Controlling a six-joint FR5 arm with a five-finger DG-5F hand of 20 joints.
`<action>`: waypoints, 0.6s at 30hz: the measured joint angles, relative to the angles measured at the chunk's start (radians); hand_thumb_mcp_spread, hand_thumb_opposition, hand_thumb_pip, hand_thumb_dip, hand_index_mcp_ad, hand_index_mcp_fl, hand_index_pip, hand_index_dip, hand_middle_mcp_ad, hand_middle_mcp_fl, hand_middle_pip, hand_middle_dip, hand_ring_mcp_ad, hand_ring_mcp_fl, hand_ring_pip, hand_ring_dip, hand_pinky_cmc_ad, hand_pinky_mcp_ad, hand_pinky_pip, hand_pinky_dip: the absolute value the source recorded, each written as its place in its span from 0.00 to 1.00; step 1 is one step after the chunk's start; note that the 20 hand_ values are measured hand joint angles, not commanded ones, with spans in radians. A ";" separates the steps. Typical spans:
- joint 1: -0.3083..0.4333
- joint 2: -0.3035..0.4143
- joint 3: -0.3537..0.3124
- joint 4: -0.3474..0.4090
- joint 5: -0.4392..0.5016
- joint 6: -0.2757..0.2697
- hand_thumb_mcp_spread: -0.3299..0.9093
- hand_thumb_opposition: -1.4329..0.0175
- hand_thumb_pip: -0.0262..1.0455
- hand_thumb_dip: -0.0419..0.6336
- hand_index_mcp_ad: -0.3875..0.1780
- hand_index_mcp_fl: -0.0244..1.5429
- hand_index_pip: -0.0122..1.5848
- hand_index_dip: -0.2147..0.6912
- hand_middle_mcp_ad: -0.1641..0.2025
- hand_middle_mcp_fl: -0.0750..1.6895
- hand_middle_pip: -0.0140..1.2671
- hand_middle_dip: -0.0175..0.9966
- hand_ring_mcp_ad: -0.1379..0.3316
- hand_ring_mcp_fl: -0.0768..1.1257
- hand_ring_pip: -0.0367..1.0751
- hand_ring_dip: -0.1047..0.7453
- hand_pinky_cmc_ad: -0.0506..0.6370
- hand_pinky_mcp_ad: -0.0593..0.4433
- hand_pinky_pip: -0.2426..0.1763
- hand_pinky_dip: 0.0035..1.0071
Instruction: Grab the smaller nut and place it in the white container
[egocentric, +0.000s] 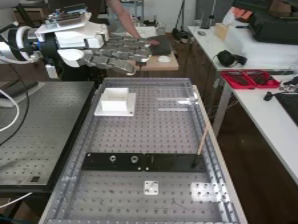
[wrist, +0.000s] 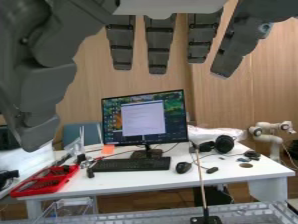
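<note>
Perforated bench (egocentric: 120, 200), white container (egocentric: 115, 103) near its far end, fingers (egocentric: 118, 52) open, straight, empty

So our arm (egocentric: 24, 39) comes in from the high view's left, up beyond the box (egocentric: 114, 100), white with dark bands round the wrist (egocentric: 48, 46). We've got the hand (egocentric: 123, 49) past the box too, higher than it and well apart, fingers reaching sideways rather than down at it. From the wrist view our fingers (wrist: 159, 45) look pretty straight and spread, gaps between them, with the thumb (wrist: 43, 95) well apart from them.
</note>
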 joint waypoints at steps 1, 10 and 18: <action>0.000 0.000 0.000 0.000 0.000 0.000 0.50 0.49 0.44 0.28 0.48 0.12 0.08 0.25 0.60 0.11 0.12 0.15 0.69 0.08 0.12 0.12 0.58 0.58 0.43 0.35; 0.002 0.004 -0.005 0.000 0.002 0.000 0.50 0.49 0.44 0.28 0.48 0.12 0.08 0.25 0.60 0.11 0.12 0.15 0.69 0.08 0.12 0.12 0.58 0.58 0.43 0.35; 0.005 0.007 -0.007 -0.001 0.005 0.000 0.50 0.49 0.44 0.28 0.48 0.12 0.08 0.25 0.60 0.11 0.12 0.15 0.69 0.08 0.12 0.12 0.58 0.58 0.43 0.35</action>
